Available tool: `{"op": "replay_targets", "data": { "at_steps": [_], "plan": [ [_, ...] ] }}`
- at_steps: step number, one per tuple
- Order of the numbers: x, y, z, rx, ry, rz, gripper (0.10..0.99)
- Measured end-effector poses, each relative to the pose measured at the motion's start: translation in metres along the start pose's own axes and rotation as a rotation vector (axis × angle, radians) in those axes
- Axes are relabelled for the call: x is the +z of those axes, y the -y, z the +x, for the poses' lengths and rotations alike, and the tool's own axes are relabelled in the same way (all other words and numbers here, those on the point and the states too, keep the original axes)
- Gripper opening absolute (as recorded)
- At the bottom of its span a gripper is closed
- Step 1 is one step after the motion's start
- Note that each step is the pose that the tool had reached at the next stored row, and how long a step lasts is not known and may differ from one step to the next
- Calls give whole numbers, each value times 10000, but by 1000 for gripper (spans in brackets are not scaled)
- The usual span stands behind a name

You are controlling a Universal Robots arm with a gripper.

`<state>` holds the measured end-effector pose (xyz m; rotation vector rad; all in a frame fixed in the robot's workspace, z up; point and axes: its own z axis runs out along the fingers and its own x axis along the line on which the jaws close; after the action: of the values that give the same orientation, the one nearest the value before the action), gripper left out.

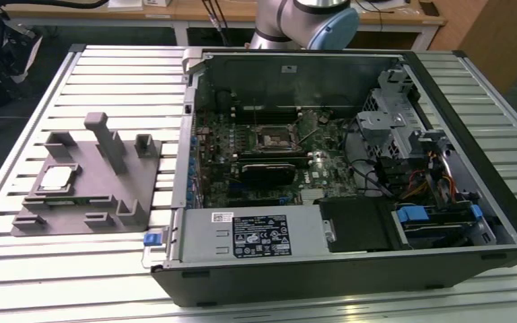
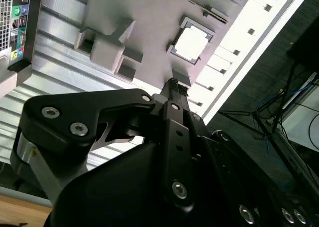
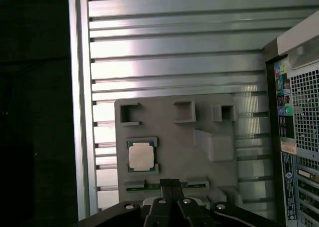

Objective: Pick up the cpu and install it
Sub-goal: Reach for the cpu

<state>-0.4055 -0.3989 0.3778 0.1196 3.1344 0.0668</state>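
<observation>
The cpu (image 1: 56, 178), a small square chip with a pale silver top, lies flat in a recess of the grey fixture block (image 1: 106, 195) at the exterior view's left. Both wrist views show the cpu (image 2: 192, 43) (image 3: 139, 154) from well above, seated in the fixture (image 2: 149, 17) (image 3: 174, 137). My gripper (image 3: 171, 183) (image 2: 173, 83) hangs high over the fixture's edge, a little to one side of the chip, its black fingers shut together and holding nothing. The black socket frame (image 1: 274, 140) sits on the motherboard inside the open case.
The open computer case (image 1: 349, 269) lies on its side on the slatted aluminium table (image 1: 79, 282), right of the fixture. Inside are a power supply (image 1: 250, 235), a drive cage (image 1: 393, 114) and loose cables (image 1: 429, 185). The table edge (image 3: 79, 112) drops to dark floor.
</observation>
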Motion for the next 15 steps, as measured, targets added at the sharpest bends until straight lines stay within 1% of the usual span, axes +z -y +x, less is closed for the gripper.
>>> {"op": "replay_targets", "data": {
  "at_steps": [15],
  "plan": [
    [12, 22, 284, 0, -10, 2, 106]
  ]
}}
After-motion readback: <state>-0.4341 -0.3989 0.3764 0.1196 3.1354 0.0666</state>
